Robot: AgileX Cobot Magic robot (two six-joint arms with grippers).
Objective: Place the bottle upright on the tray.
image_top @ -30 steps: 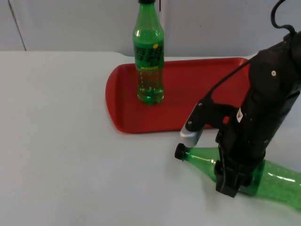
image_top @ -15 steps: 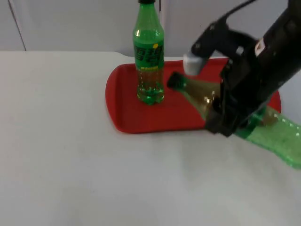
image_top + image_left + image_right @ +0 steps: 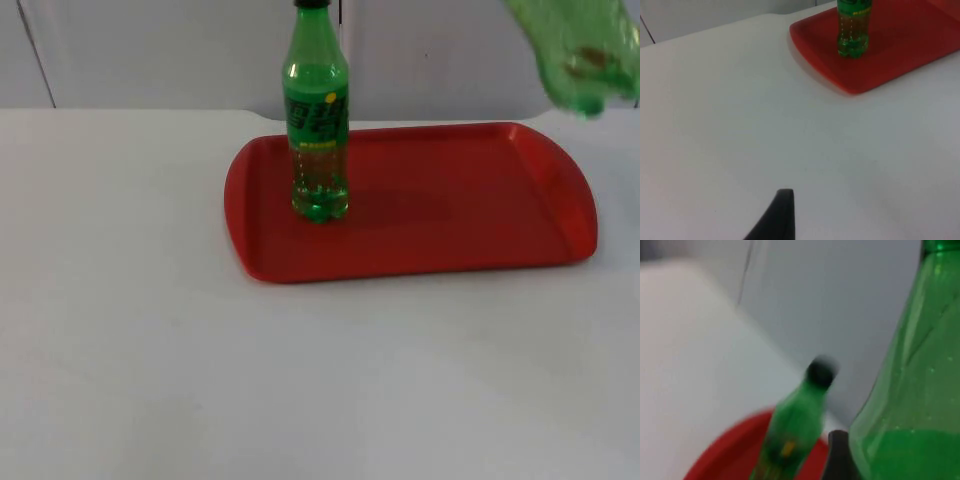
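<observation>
**Lifted bottle hangs above the tray's far right corner**

The white tabletop (image 3: 150, 350) runs back to the grey partition wall (image 3: 150, 50). On it lies the red rectangular plastic tray (image 3: 480, 220) with rounded corners, its long side running left to right. Most of its floor is bare, from the middle across to the right rim.

At the tray's far left stands a green plastic soda bottle with a black cap and a printed label (image 3: 318, 110), upright and already in place. The right wrist view shows it again (image 3: 795, 430), blurred, beyond and lower than the carried bottle.

The second green plastic bottle (image 3: 575, 50) is off the tabletop, high in the air over the tray's far right corner. In the right wrist view its green body (image 3: 910, 390) rises close in front of the lens, so its long axis looks roughly upright, though its exact tilt cannot be told from the top view. The right claw (image 3: 839, 455) shows one dark finger pressed against this bottle and appears to be gripping it; the second finger is hidden.

The move ahead turns on one relation: the bare tray floor lies below and slightly to the left of the carried bottle, so the right arm, much the nearer, probably needs to lower it base first.

The left claw (image 3: 775, 220) waits over the near left tabletop, well apart from the tray; whether it is open or closed I cannot tell.
</observation>
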